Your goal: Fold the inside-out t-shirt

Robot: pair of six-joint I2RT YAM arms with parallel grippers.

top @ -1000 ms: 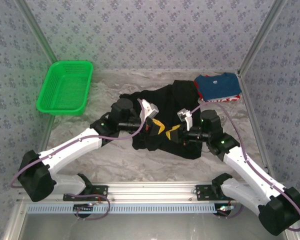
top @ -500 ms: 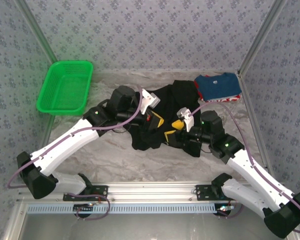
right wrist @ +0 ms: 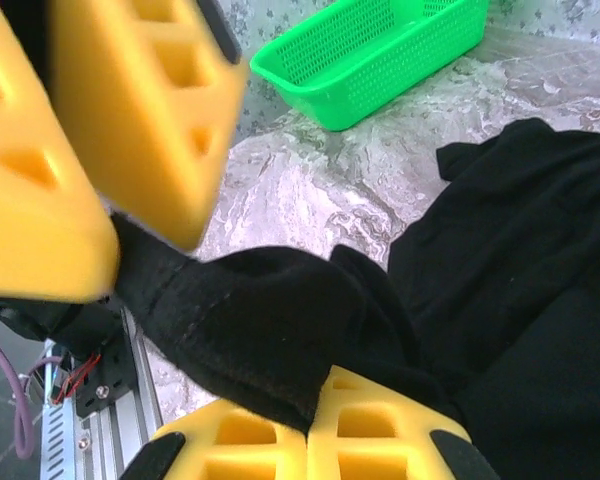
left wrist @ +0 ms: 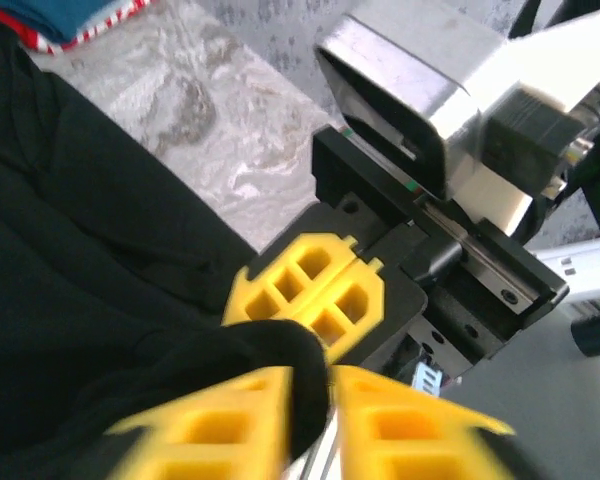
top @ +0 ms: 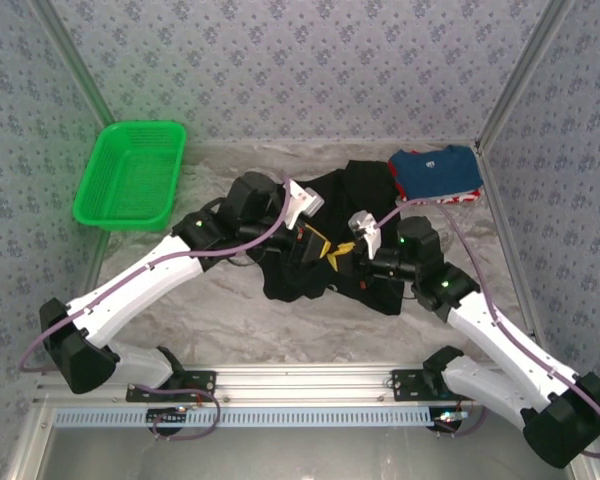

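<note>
Count: 2 arms, 2 pincers, 1 black tee, 1 folded blue shirt, 1 green basket.

Left pincer (top: 313, 240): jaws a narrow gap apart and opening, w/ a thin fold of the black inside-out t-shirt (top: 292, 282) lying loose between them. Right pincer (top: 344, 250): pads pressed together, and a fold of the same tee runs down into the seam at its tips. You've got the two pincers tip to tip, w/ one short band of cloth strung between them. The rest of the tee lies crumpled under and around both pincers, spreading away beyond them.

Vs. a sec ago: the pincers then sat a little apart and nearer the arm bases. Now they've met, a bit farther out over the tee.

The blue shirt (top: 435, 172) w/ red trim lies beyond the right pincer and off to its right, just beside the tee. The green basket (top: 128, 180) sits well apart, far out to the left pincer's left.

Surface & room: grey-white marbled tabletop (top: 230, 325), aluminium rail (top: 300, 378) at the near edge – patterned wallpaper walls (top: 280, 60) on 3 sides.
</note>
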